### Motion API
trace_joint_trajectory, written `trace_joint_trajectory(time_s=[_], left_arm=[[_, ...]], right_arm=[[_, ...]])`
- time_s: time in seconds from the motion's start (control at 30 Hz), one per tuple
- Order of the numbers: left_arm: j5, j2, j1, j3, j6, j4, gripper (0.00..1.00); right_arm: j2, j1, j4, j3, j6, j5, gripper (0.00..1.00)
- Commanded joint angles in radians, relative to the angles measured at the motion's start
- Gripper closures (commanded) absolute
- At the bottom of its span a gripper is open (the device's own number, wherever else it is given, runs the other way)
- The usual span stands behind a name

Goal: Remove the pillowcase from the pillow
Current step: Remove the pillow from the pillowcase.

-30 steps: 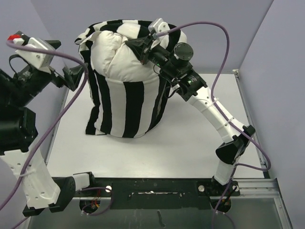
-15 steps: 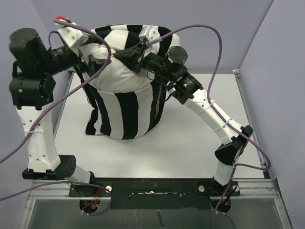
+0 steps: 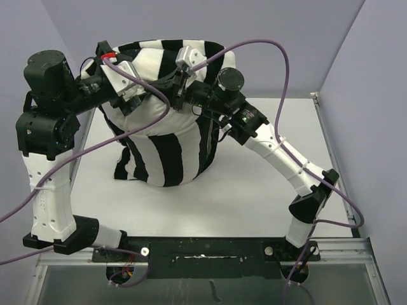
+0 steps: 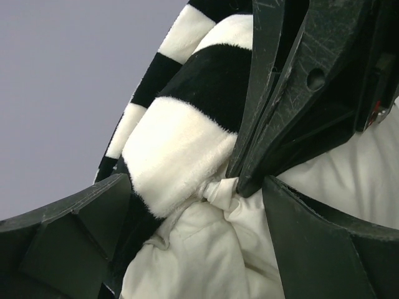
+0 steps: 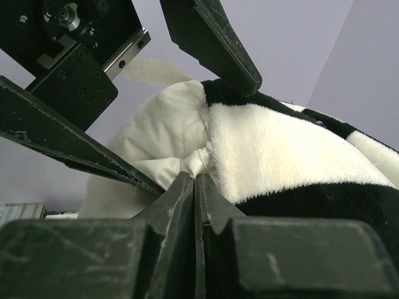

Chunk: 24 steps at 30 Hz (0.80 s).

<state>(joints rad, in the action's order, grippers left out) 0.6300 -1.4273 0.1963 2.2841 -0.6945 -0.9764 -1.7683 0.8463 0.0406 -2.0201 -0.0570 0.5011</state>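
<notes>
The pillowcase, with broad black and white stripes, stands upright on the table with the white pillow bulging from its open top. My right gripper is shut on a small twist of pillow fabric at the top, right beside the pillowcase's rim; the pinch shows at its tips. My left gripper is open and straddles the same spot, its jaws either side of the pinch, over the pillow and against the pillowcase. The right fingers cross its view.
The white table extends in front and to the right of the pillow. Grey walls close the back and both sides. A metal rail runs along the right edge. Purple cables loop above both arms.
My left arm has swung in from the far left to the pillow's top, its open jaws now around the pinch. The right gripper kept its hold and shifted a little left.
</notes>
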Motion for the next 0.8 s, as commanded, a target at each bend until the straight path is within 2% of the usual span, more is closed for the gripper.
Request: trace_joint_trajectory(time_s=[0.0,0.17,0.37,0.57,0.7,0.77], left_arm=[[-0.041,-0.002,-0.002,0.058,-0.151,-0.064,0.15],[-0.071,-0.056,-0.002,0.164,-0.248,-0.19,0.21],[-0.115,-0.007,-0.002,0.054,-0.225,-0.02,0.23],[-0.088,-0.009,0.013,0.025,-0.125,0.056,0.29],[-0.045,0.017,0.04,-0.083,-0.028,0.128,0.32],[-0.067,0.039,0.086,-0.147,-0.026,0.156,0.32]], right_arm=[[0.022,0.013,-0.172,0.052,0.016,0.088,1.0],[0.063,0.013,-0.185,0.099,0.02,0.096,1.0],[0.102,0.014,-0.19,0.167,0.018,0.102,1.0],[0.104,0.016,-0.179,0.172,-0.004,0.111,1.0],[0.09,0.022,-0.169,0.162,-0.023,0.121,1.0],[0.086,0.025,-0.158,0.165,-0.034,0.128,1.0]])
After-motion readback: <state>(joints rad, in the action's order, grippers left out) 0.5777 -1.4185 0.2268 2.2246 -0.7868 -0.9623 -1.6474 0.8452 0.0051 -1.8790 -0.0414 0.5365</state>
